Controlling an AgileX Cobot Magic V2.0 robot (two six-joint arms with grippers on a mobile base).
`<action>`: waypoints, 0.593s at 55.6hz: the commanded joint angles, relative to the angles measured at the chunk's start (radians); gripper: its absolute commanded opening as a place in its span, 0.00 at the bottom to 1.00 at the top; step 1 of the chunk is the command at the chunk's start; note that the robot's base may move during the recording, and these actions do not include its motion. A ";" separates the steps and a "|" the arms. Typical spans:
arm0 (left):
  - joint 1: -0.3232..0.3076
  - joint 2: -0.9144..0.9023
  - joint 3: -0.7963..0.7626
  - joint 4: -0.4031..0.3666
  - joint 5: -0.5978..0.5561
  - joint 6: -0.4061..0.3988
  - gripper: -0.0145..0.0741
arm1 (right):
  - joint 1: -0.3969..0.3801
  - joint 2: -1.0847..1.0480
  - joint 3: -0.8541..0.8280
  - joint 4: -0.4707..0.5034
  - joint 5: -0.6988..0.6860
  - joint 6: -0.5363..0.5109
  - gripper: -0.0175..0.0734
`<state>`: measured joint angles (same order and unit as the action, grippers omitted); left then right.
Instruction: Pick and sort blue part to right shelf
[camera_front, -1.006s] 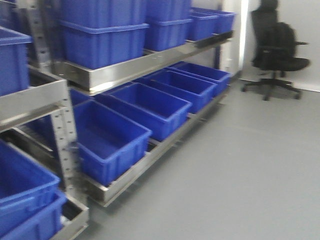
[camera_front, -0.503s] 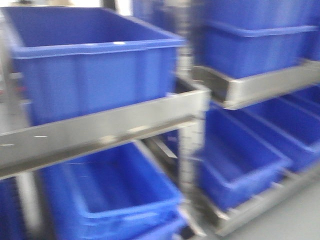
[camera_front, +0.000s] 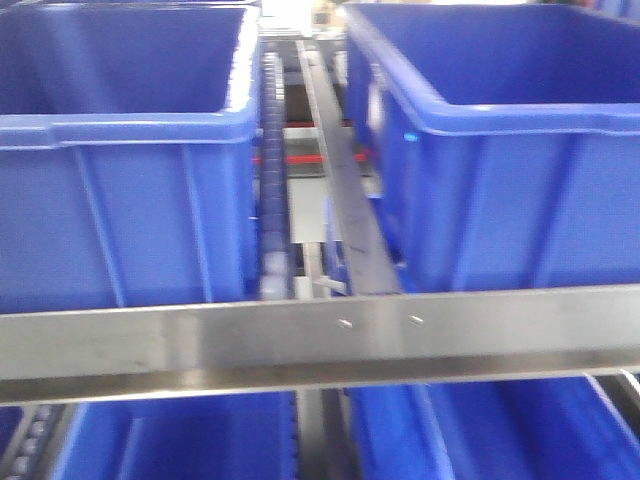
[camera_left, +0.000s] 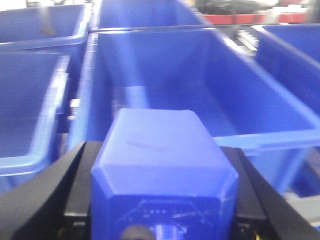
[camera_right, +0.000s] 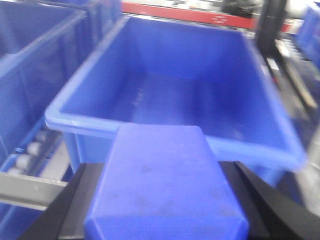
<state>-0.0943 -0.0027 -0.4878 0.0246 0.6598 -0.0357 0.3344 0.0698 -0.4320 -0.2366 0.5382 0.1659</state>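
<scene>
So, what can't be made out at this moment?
Left wrist: a blue block covers the gap between the fingers; open or shut unclear.
Right wrist: same, blue block between fingers.
Front: rail hides the lower bins; upper bins cut off by edges; motion blur.

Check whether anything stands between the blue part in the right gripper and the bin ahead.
Nothing visible does. The right gripper holds the blue part facing the blue bin, whose inside looks bare; only its near rim lies ahead.
</scene>
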 joint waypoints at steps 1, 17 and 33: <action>-0.001 0.017 -0.025 -0.002 -0.097 -0.005 0.52 | -0.002 0.019 -0.029 -0.017 -0.092 -0.009 0.34; -0.001 0.017 -0.025 -0.002 -0.097 -0.005 0.52 | -0.002 0.019 -0.029 -0.017 -0.092 -0.009 0.34; -0.001 0.017 -0.025 -0.002 -0.097 -0.005 0.52 | -0.002 0.019 -0.029 -0.017 -0.092 -0.009 0.34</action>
<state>-0.0943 -0.0027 -0.4878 0.0246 0.6598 -0.0357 0.3344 0.0698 -0.4320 -0.2366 0.5382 0.1659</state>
